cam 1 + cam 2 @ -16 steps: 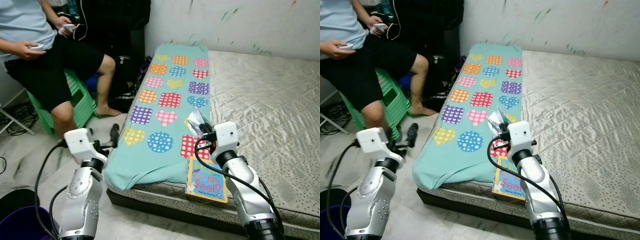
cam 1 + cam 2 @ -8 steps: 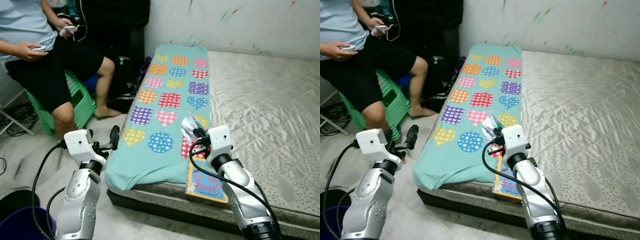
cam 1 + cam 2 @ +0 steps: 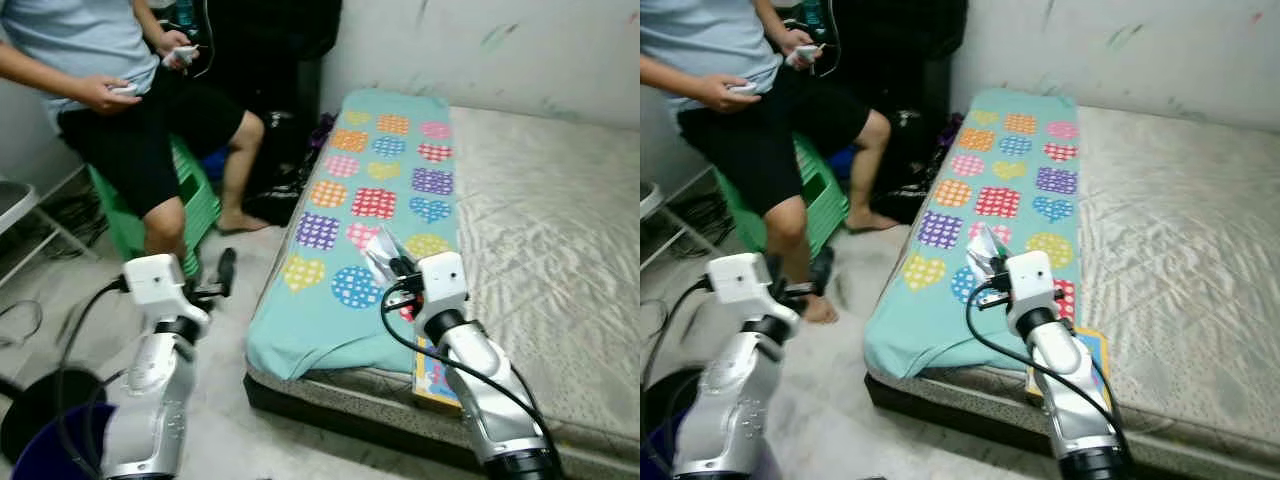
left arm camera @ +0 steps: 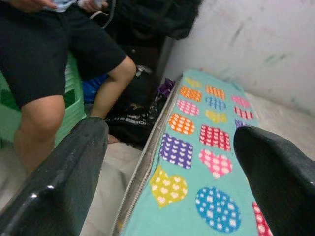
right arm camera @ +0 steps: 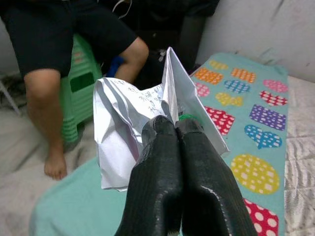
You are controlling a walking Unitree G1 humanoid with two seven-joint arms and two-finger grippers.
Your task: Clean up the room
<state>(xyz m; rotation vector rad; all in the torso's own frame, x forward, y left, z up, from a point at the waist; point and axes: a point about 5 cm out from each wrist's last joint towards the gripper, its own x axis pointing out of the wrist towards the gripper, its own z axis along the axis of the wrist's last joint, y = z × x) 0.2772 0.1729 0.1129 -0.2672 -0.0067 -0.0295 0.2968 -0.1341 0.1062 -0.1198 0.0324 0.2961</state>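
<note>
Right gripper (image 3: 392,266) is reaching forward over the mattress's (image 3: 560,230) front-left corner, fingers clenched on one crumpled paper (image 5: 120,135); handwriting on it is showing in the right wrist view. Left gripper (image 3: 226,270) is hanging beside the mattress, fingers spread, holding nothing. One book (image 3: 438,370) is lying at the front edge. One person (image 3: 130,90) is sitting on a green stool (image 3: 205,205).

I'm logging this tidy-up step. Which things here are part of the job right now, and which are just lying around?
In the job:
- crumpled paper, pinched in the right hand
- left hand, open, held over the floor beside the bed

Just there:
- teal blanket with coloured shapes
- picture book at the mattress edge
- green stool under the seated person
- dark bin on the floor
</note>
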